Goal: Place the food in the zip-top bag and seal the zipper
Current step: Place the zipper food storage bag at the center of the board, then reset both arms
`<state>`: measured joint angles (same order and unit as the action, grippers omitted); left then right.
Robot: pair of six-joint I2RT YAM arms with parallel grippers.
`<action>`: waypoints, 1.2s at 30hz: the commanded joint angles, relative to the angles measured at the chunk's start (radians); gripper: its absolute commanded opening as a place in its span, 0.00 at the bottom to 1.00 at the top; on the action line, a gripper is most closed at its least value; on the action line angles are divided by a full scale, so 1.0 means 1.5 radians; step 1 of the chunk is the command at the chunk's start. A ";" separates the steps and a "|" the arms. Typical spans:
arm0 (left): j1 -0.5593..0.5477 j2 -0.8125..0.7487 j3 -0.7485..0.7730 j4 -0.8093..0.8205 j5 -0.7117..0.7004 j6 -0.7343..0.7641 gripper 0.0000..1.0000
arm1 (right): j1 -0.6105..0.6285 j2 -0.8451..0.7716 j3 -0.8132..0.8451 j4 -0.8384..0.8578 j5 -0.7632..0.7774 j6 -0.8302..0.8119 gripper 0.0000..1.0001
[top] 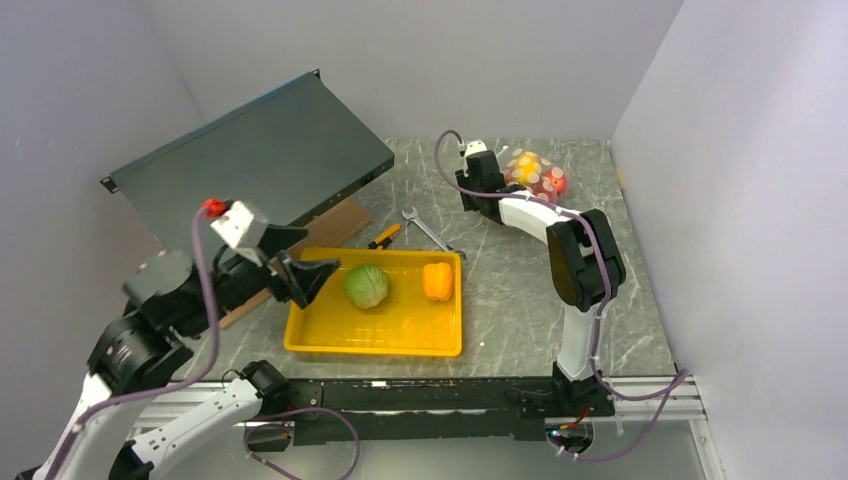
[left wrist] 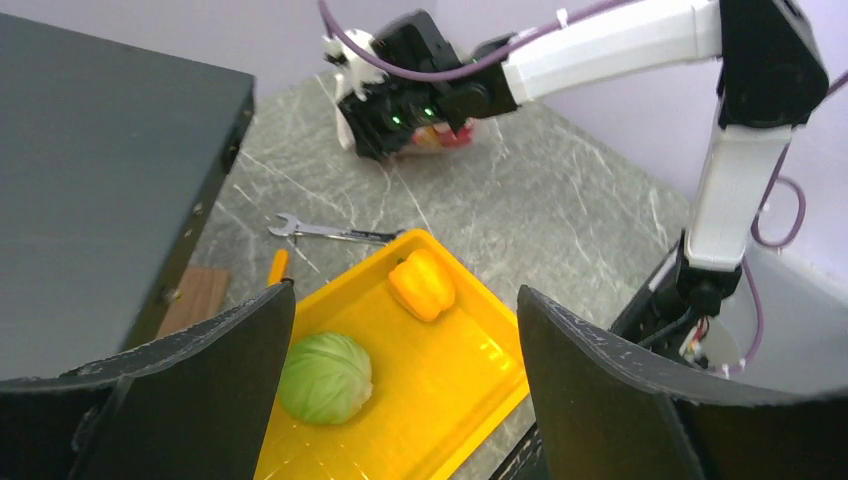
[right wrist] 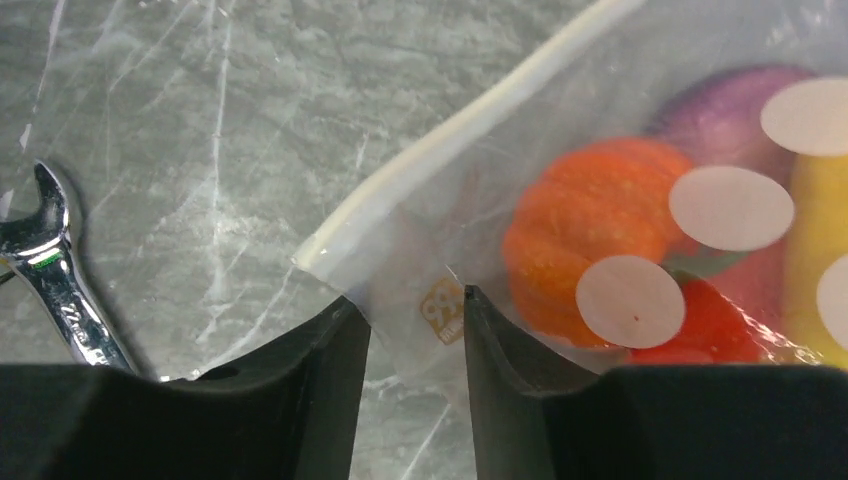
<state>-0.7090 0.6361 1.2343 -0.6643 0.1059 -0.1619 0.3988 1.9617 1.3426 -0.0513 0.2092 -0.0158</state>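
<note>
Left gripper [top: 305,265]: hangs released at tray's [top: 372,352] left rim, nearer cabbage [top: 366,286], just left of it. Right gripper [right wrist: 408,300]: straddles zip-top bag [right wrist: 430,230] corner below zipper [right wrist: 450,137], table's far right; cannot tell whether clamped.

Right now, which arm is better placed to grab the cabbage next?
Left. The left gripper, open, hovers by the yellow tray close to the cabbage; the right gripper is far off, straddling a corner of the zip-top bag.
</note>
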 commanded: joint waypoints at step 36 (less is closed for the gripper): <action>0.002 -0.286 0.061 0.013 -0.308 0.019 0.96 | 0.084 -1.012 -0.208 -0.139 0.023 0.162 1.00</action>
<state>-0.7090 0.2428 1.3354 -0.7689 -0.3199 -0.1928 0.5251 0.5087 1.0657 -0.3573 0.2008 0.2024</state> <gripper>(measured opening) 0.948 0.994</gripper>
